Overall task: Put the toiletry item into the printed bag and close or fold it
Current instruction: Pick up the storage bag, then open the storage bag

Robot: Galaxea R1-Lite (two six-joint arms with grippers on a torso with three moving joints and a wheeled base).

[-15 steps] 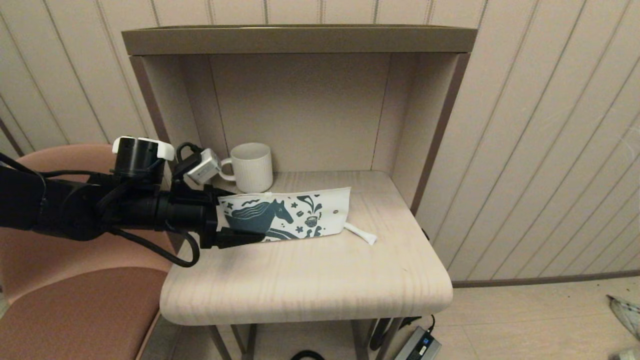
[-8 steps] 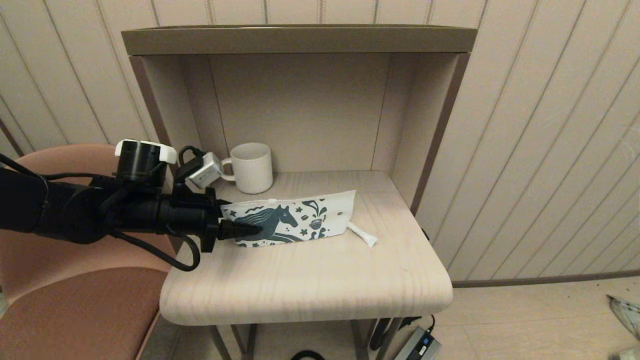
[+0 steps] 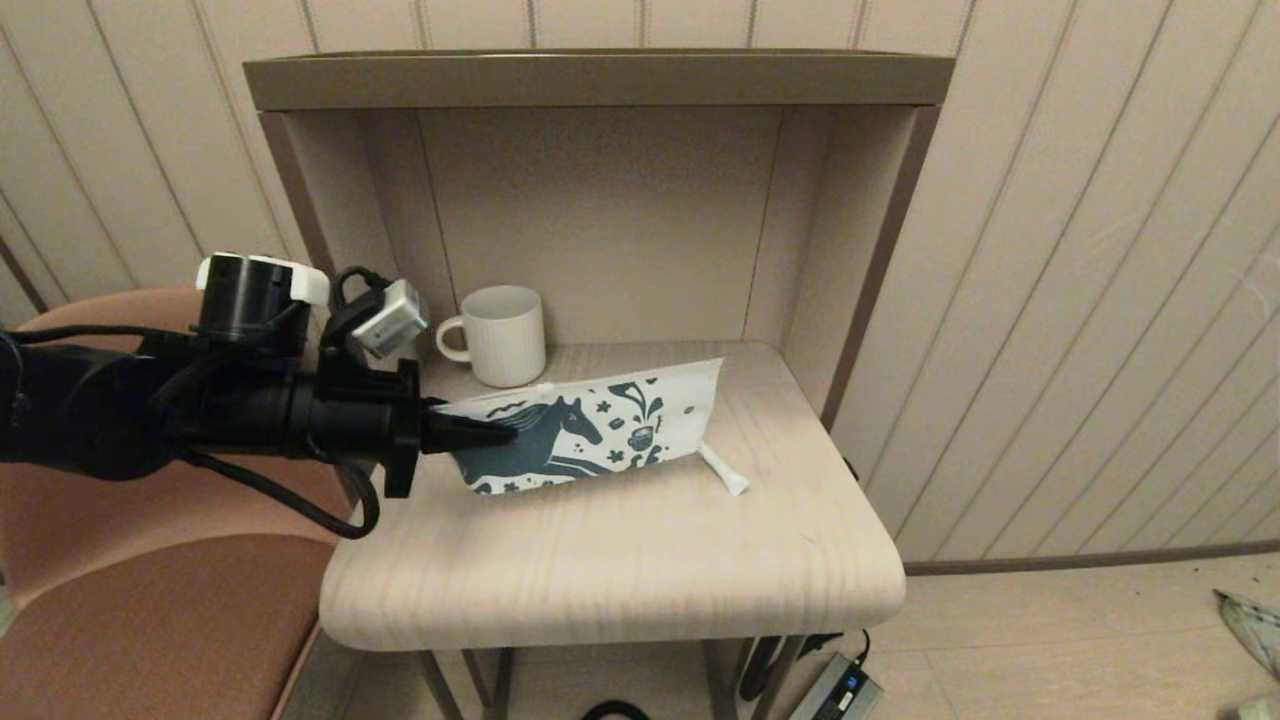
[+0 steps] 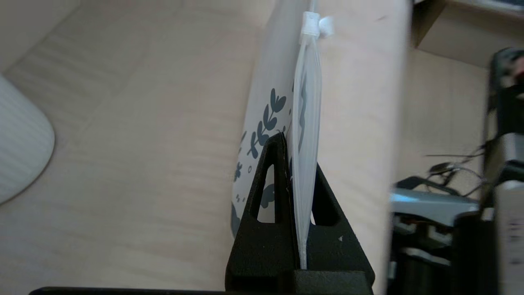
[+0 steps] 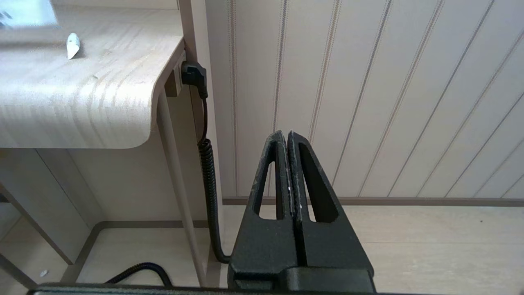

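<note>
Trouble could come because the left gripper (image 3: pixel 500 432) pinches the horse-print pouch (image 3: pixel 600 435) tight at 1 end; it may droop, slip, and bump the white stick (image 3: pixel 722 470). The right gripper (image 5: pixel 288 141), shut and empty, hangs beside the table (image 3: pixel 620 560).

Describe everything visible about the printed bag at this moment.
The printed bag is a flat white pouch printed with a dark teal horse and small doodles, a white zip strip along its upper edge. The left gripper has its jaws shut on one end, holding it edge-up and tilted over the table. Its far lower corner is by the toiletry item; contact there is unclear.
</note>
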